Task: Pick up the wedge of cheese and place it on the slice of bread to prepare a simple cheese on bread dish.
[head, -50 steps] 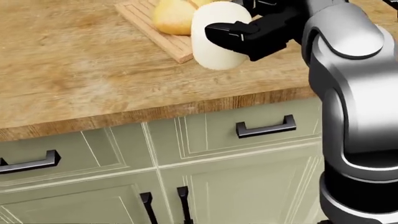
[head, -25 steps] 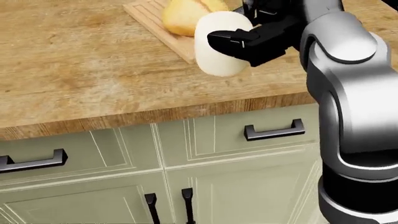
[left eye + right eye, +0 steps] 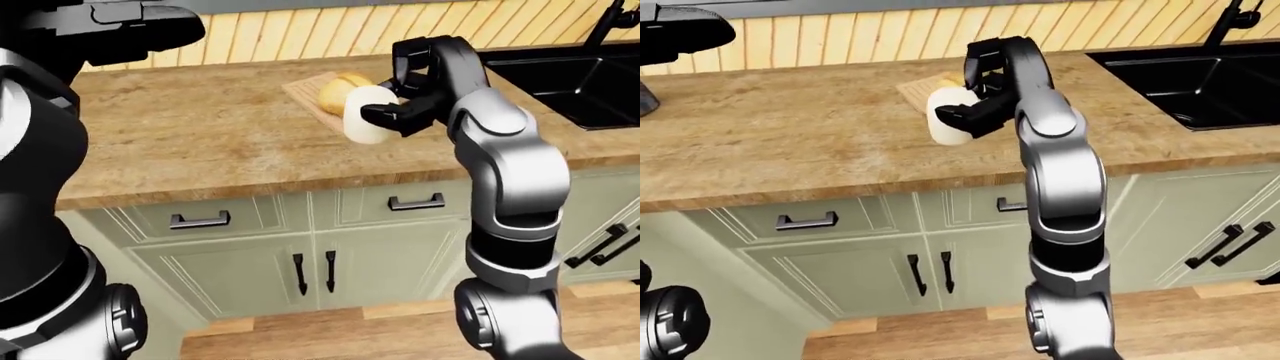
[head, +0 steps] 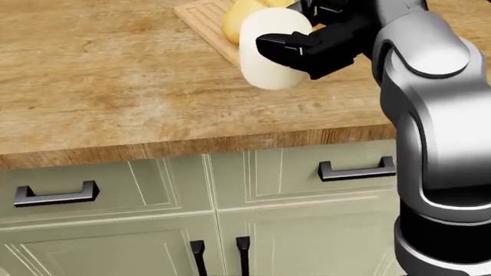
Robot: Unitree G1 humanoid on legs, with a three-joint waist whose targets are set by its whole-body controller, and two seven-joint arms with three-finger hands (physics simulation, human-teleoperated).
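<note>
Head view: my right hand [image 4: 307, 49] grips the pale cheese wedge [image 4: 269, 49], lifted over the wooden counter [image 4: 115, 86]. Just beyond, bread [image 3: 335, 94] sits on the cutting board [image 3: 305, 94]. Left hand: can't tell.

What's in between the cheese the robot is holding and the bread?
Nothing. In the head view the cheese, gripped by the right hand, overlaps the bread on the cutting board, with no gap showing between them.
</note>
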